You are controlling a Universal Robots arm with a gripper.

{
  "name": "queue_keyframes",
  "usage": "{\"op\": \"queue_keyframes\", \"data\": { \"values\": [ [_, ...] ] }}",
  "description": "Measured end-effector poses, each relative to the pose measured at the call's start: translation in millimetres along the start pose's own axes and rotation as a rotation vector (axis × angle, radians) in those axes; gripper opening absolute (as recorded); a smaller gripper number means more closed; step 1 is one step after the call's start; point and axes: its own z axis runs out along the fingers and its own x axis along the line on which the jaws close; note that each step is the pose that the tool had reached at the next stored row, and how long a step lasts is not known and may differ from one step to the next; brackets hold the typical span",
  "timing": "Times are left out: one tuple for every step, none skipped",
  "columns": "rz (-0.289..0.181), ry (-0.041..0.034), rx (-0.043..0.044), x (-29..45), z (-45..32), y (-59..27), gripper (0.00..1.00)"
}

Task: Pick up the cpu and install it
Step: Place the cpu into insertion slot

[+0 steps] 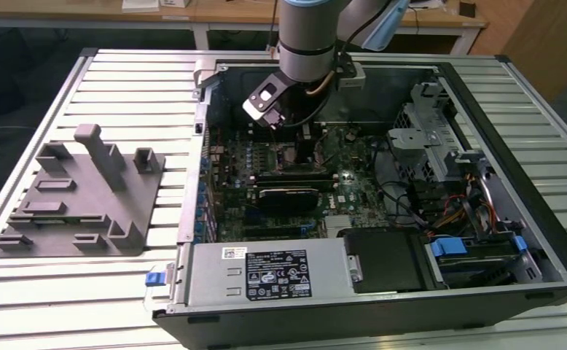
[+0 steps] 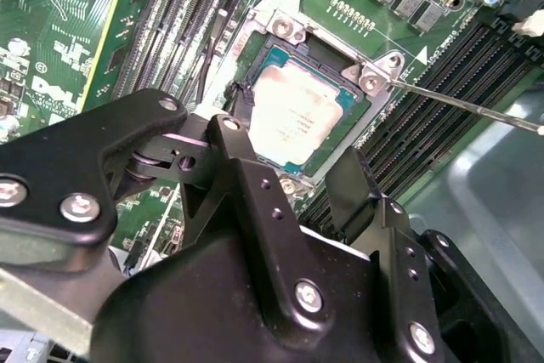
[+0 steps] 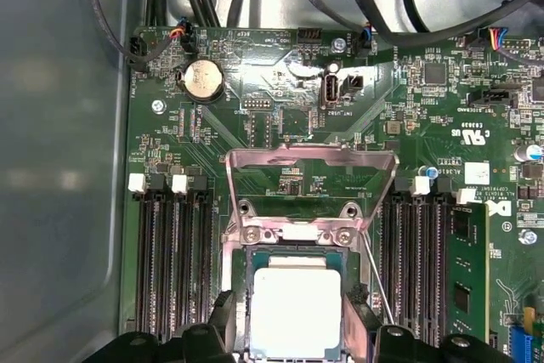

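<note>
The cpu (image 2: 297,112), a flat square chip with a silvery-beige top, lies flat in the motherboard socket (image 2: 374,82). In the first wrist view the cpu (image 3: 297,308) sits just below the raised metal load plate (image 3: 310,159). My gripper (image 2: 293,138) hangs right over it, open. One black finger (image 2: 240,108) stands at one side of the chip and the other at the opposite side, with a narrow gap showing at the first. In the exterior view the gripper (image 1: 281,120) reaches down into the open computer case at its far middle.
A thin socket lever (image 2: 459,104) sticks out beside the socket. Memory slots (image 3: 170,252) flank it on both sides. Cables (image 3: 374,6) run along the case wall. A grey fixture block (image 1: 79,193) stands on the slatted table at the exterior view's left. A drive cage (image 1: 425,138) fills the case's right.
</note>
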Motion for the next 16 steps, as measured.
{"op": "queue_keyframes", "data": {
  "values": [
    [0.0, 0.0001, 0.0, 0.0, 0.0, 0.0, 0.62],
    [0.0, 0.0001, -0.0001, 0.0, -0.1, 0.0, 0.62],
    [0.0, 0.0, 0.0, 0.0, -0.2, 0.0, 0.62],
    [0.0, 0.0, 0.0, 0.0, -0.2, 0.0, 0.6],
    [0.0, 0.0, 0.0, 0.0, -0.3, 0.0, 0.53],
    [0.0, 0.0, 0.0, 0.0, -0.3, 0.0, 0.53],
    [0.0, 0.0, 0.0, 0.0, -0.4, 0.0, 0.47],
    [0.0, 0.0, 0.0, 0.0, -0.4, 0.0, 0.42],
    [0.0, 0.0, 0.0, 0.0, -0.5, 0.0, 0.42],
    [0.0, 0.0, 0.0, 0.0, -0.5, 0.0, 0.36],
    [0.0, 0.0, 0.0, 0.0, -0.6, 0.0, 0.3],
    [0.0, 0.0, 0.0, 0.0, -0.7, 0.0, 0.3],
    [0.0, 0.0, 0.0, 0.0, -0.7, 0.0, 0.24],
    [0.0, 0.0, 0.0, 0.0, -0.8, 0.0, 0.18],
    [0.0, 0.0, 0.0, 0.0, -0.8, 0.0, 0.18],
    [0.0, 0.0, 0.0, 0.0, -0.9, 0.0, 0.13]
  ]
}}
